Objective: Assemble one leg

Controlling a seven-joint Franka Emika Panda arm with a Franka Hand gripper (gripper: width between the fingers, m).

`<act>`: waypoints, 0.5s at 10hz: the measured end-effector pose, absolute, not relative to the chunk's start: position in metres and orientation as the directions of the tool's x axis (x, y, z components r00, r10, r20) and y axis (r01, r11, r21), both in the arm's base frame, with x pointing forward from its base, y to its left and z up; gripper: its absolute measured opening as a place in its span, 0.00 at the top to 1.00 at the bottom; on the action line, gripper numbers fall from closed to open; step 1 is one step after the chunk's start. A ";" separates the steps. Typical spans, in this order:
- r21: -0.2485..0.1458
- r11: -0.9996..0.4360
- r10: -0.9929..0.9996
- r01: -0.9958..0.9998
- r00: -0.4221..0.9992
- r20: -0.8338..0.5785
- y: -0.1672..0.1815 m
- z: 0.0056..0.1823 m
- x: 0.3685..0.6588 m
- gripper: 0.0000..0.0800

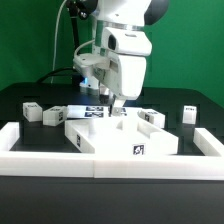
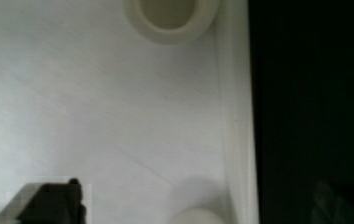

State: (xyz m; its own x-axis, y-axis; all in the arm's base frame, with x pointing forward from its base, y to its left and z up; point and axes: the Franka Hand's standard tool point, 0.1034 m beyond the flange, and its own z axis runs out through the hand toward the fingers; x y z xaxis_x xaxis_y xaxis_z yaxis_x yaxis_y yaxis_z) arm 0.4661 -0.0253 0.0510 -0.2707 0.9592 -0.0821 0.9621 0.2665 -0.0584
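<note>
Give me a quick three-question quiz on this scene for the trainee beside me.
1. True or false: the gripper is holding a leg.
2. Multiple choice: the gripper hangs over A) a loose leg, B) the large white plate, C) bare table.
3. Short answer: which feature of the plate shows in the wrist view?

Key:
1. False. Nothing sits between the fingers.
2. B.
3. A round hole.
</note>
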 end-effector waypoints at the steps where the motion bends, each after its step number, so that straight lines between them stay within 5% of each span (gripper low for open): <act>1: -0.062 0.266 0.959 0.962 -0.270 -0.082 -0.026 0.051 0.466 0.19; 5: -0.053 0.262 0.961 0.964 -0.266 -0.081 -0.026 0.049 0.466 0.19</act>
